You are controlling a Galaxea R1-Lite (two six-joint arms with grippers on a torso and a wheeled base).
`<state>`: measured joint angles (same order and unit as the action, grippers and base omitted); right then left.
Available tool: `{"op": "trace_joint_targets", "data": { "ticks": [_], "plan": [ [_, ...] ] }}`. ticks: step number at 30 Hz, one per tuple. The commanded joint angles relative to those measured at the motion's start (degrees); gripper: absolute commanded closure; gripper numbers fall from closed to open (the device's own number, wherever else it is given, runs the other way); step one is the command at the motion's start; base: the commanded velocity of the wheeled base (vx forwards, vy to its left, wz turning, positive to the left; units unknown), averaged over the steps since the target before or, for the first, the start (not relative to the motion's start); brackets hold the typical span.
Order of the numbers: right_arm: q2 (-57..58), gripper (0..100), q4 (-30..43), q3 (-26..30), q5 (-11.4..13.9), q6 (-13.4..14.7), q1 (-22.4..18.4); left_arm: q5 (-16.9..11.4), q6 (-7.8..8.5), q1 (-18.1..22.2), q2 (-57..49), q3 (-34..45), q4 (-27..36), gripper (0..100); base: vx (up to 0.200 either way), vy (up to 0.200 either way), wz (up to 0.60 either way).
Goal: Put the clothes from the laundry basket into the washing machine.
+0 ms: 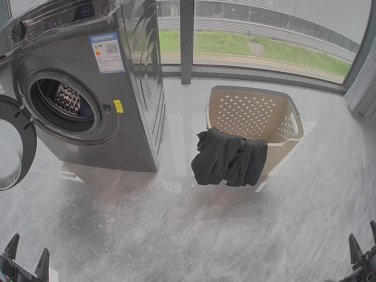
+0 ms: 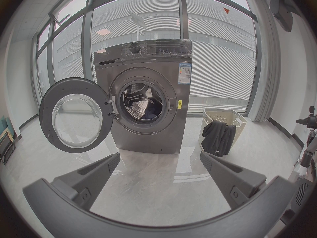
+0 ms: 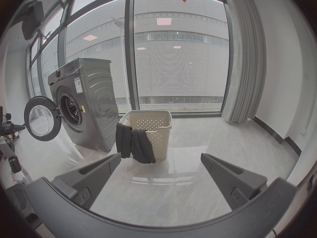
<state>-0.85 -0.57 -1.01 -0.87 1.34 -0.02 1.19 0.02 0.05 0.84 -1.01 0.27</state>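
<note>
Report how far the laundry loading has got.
Done: the round door of the grey front-loading washing machine hangs open, and something dark blue seems to lie in its drum. In hand: nothing; the left gripper and right gripper are open and empty. Left: the black garment draped over the rim of the beige perforated plastic laundry basket.
</note>
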Motion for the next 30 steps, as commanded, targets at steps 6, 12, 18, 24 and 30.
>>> {"op": "trace_joint_targets", "data": {
  "ticks": [6, 12, 18, 24, 30],
  "plan": [
    [0.9, 0, 0.0, 1.0, 0.0, -0.1, 0.0, -0.1, 0.06, 0.0, -0.5, 0.9, 0.0, 0, 0.0, -0.167, 0.0],
    [0.9, 0, 0.0, 1.0, 0.0, -0.4, -0.1, -0.2, 0.24, 0.0, -0.5, 0.9, 0.1, 0, 0.033, 0.0, 0.0],
    [0.9, 0, 0.0, 1.0, 0.0, -0.2, 0.0, -0.1, 0.06, 0.0, -0.4, 0.9, 0.1, 0, 0.2, 0.0, 0.0],
    [0.9, 0, 0.0, 1.0, 0.0, -0.3, 0.0, -0.2, -0.02, 0.0, -0.4, 0.9, 0.1, 0, 0.2, 0.0, 0.0],
    [0.9, 0, 0.0, 1.0, 0.0, -0.2, 0.0, -0.2, -0.29, 0.0, -0.4, 0.9, 0.1, 0, 0.067, 0.0, 0.0]
  ]
}}
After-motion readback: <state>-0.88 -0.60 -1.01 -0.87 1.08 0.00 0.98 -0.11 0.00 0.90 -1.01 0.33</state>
